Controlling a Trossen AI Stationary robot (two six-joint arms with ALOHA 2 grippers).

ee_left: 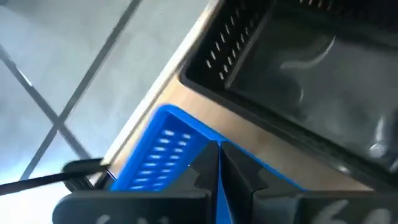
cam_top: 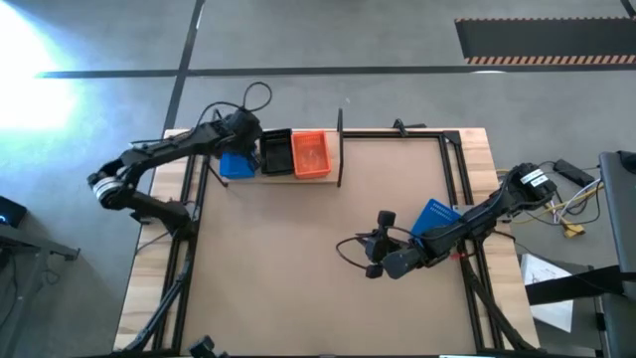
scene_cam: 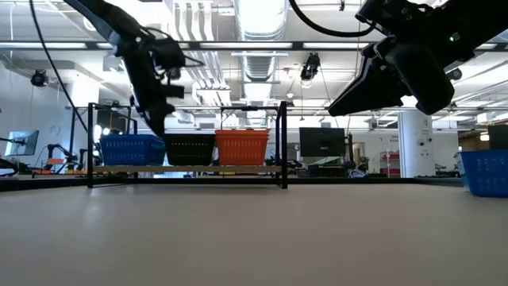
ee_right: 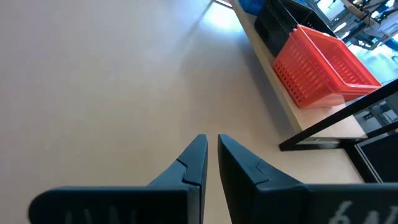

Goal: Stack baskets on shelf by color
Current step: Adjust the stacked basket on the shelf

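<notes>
On the shelf (cam_top: 336,159) at the far left stand blue (scene_cam: 131,148), black (scene_cam: 190,148) and orange baskets (scene_cam: 241,147). The left tool (ee_left: 219,163) is pinched shut on the blue basket's rim, seemingly placing it. The right tool (ee_right: 211,151), nearly closed and empty, hovers mid-desk (cam_top: 298,268); another blue basket (cam_top: 433,216) near the right edge likely calls for a pickup.
</notes>
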